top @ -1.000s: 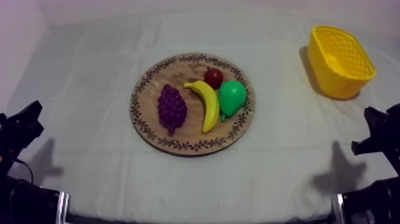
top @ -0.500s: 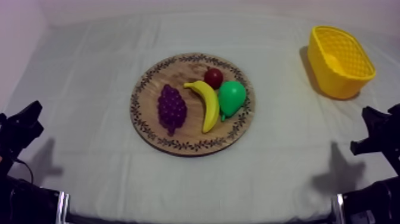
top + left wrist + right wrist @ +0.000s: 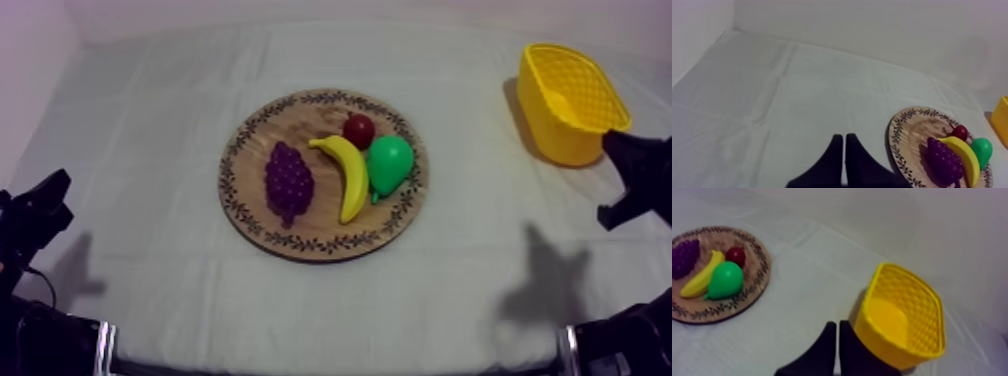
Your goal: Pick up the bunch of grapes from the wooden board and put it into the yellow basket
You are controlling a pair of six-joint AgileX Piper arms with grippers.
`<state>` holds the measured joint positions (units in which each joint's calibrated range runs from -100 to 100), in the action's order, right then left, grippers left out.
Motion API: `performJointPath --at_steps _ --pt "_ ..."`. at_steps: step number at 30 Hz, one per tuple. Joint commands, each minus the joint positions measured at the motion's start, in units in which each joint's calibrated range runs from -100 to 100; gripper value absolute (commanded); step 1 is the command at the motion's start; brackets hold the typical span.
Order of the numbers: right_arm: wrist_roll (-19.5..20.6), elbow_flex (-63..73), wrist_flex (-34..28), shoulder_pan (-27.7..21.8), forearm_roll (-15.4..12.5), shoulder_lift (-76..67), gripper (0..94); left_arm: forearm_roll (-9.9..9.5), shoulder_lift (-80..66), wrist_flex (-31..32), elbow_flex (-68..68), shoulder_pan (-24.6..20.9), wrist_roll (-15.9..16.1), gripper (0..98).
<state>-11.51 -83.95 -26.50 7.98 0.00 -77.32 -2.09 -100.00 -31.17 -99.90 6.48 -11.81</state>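
The purple bunch of grapes (image 3: 288,182) lies on the left part of the round wooden board (image 3: 250,205), beside a banana (image 3: 347,173), a green pear (image 3: 389,164) and a small red fruit (image 3: 359,129). The yellow basket (image 3: 570,100) stands at the far right, with nothing in it. My right gripper (image 3: 618,165) hangs just in front of the basket; in the right wrist view its fingers (image 3: 835,334) lie together as a wedge beside the basket (image 3: 902,319). My left gripper (image 3: 48,195) rests low at the left, shut (image 3: 844,145), well left of the grapes (image 3: 944,160).
Bare cloth lies between the board and the basket and all around the board. The table's back edge meets a pale wall.
My right arm has risen and moved toward the basket; its shadow on the cloth has shifted left. The left arm and the fruit have not moved.
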Motion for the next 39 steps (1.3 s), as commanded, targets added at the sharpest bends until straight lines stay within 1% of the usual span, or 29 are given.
performJointPath --at_steps 1,5,9,17,21,31,39 --pt "0.9 9.4 -1.4 2.3 0.5 9.0 0.6 -0.04 0.0 0.0 0.0 0.0 0.0 0.1" --pt "2.6 19.6 -3.4 5.3 1.3 17.8 0.6 -0.04 0.0 0.0 0.0 0.0 0.0 0.1" --pt "4.4 29.3 -5.9 7.8 1.3 26.2 0.6 -0.04 0.0 0.0 0.0 0.0 0.0 0.1" --pt "7.1 48.8 -15.8 12.3 0.2 42.8 0.6 -0.04 0.0 0.0 0.0 0.0 0.0 0.1" --pt "9.1 58.1 -21.0 14.3 0.0 50.3 0.6 -0.04 0.0 0.0 0.0 0.0 0.0 0.1" --pt "17.2 77.0 -33.9 19.9 1.6 65.0 0.6 -0.04 0.0 0.0 0.0 0.0 0.0 0.1" --pt "24.7 92.3 -46.9 24.8 5.1 75.7 0.6 -0.04 0.0 0.0 0.0 0.0 0.0 0.1"
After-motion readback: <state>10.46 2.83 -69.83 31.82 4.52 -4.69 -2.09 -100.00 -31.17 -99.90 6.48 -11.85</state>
